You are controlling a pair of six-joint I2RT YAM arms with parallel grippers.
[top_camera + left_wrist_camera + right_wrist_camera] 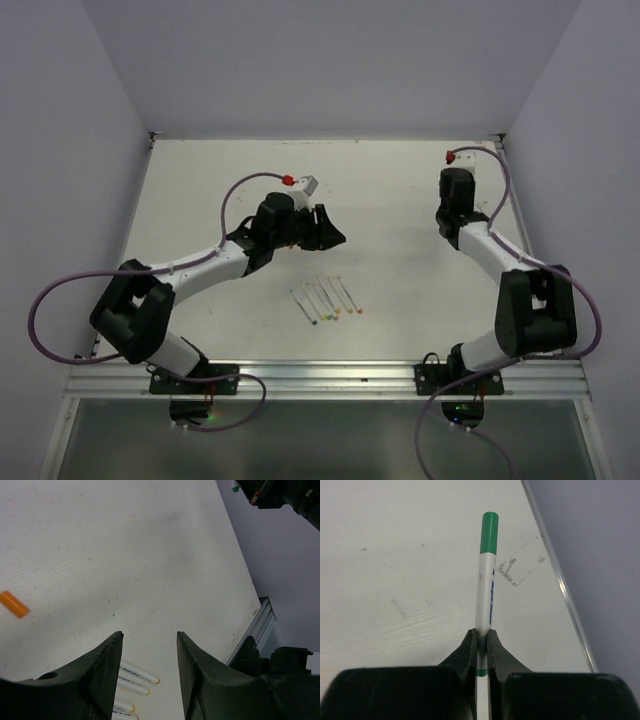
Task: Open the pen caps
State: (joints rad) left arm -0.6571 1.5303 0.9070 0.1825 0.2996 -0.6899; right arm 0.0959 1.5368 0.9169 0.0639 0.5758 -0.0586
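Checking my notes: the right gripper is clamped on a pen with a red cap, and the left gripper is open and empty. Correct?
The cap is green, not red, as the right wrist view shows. Rest holds: right gripper clamped on the pen, left gripper open and empty.

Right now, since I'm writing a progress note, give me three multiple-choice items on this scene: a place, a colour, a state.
1. The row of pens lies: A on the table, nearer its front edge; B against the back wall; C on the rail.
2. The cap on the pen in the right gripper is: A red; B green; C orange.
3. The left gripper is: A shut on a pen; B shut, empty; C open, empty.
Key: A, seen in the top view; B, green tops it; C, jaws apart, nothing between.
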